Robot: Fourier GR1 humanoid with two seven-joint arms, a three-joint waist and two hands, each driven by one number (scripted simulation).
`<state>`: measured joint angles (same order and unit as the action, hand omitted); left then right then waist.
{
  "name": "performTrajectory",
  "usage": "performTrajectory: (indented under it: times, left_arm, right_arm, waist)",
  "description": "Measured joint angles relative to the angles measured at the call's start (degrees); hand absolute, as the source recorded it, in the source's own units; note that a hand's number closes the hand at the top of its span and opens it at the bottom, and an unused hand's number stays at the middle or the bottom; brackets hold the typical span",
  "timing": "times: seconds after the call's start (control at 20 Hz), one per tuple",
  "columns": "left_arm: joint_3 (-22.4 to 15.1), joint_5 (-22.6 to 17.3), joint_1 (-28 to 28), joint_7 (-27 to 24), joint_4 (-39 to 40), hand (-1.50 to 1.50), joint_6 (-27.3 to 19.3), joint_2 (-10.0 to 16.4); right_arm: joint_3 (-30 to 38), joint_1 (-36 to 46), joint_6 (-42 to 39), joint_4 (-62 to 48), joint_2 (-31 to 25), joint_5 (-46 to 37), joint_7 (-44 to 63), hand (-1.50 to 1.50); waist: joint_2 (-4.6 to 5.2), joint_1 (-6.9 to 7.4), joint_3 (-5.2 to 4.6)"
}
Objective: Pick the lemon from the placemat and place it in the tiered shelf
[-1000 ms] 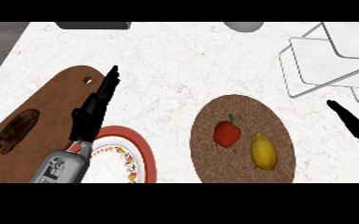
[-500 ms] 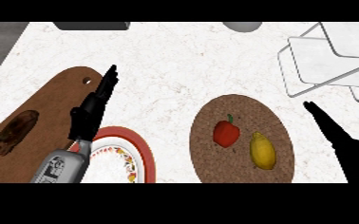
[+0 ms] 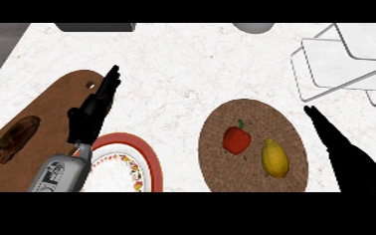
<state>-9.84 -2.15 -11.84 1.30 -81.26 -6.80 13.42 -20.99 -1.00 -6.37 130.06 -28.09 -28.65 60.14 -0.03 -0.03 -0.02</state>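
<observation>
A yellow lemon (image 3: 275, 158) lies on the right half of the round brown placemat (image 3: 253, 114), beside a red bell pepper (image 3: 236, 138). The white wire tiered shelf (image 3: 336, 59) stands at the back right of the counter. My right hand (image 3: 332, 142) reaches in from the lower right with straight fingers, just right of the placemat and a short way from the lemon, holding nothing. My left hand (image 3: 92, 110) rests open over the wooden cutting board (image 3: 58, 94) at the left, fingers pointing up.
A red-rimmed patterned plate (image 3: 129, 167) sits at the lower left beside the board. A dark brown item (image 3: 16, 138) lies on the board's left part. A dark object (image 3: 95, 27) and a grey round thing (image 3: 254, 27) stand at the counter's back edge.
My right hand has come in from the right edge and moved left toward the placemat, now alongside its right rim. The left hand, lemon and pepper have stayed put.
</observation>
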Motion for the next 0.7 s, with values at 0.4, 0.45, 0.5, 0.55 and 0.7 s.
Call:
performTrajectory:
  times: [0.4,0.45,0.5,0.55,0.7]
  left_arm:
    - [0.65,2.06,1.1,0.98,-1.62,0.0,0.71,-1.64]
    - [0.6,2.41,1.4,1.01,-1.81,0.0,0.76,-1.91]
    - [0.98,2.59,1.08,0.79,-1.28,0.0,0.92,-2.15]
    - [0.8,2.81,1.39,1.53,-2.34,0.0,1.05,-2.38]
    - [0.95,3.73,1.3,2.74,-3.54,0.0,1.1,-2.98]
  right_arm:
    - [0.35,0.66,-2.01,-4.17,4.64,-3.06,-0.77,-1.5]
    - [0.32,0.24,-2.11,-4.51,5.16,-3.66,-0.96,-1.5]
    - [0.53,-0.21,-2.21,-5.04,5.6,-4.21,-1.41,-1.5]
    - [0.37,-0.72,-2.5,-4.39,6.01,-4.66,-1.33,-1.5]
    - [0.45,-0.16,-3.12,-6.66,7.64,-6.06,-2.11,-1.5]
  waist:
    - [0.0,0.08,0.0]
    - [0.0,0.05,0.01]
    - [0.0,0.01,0.01]
    - [0.0,0.0,0.02]
    - [-0.01,0.02,0.02]
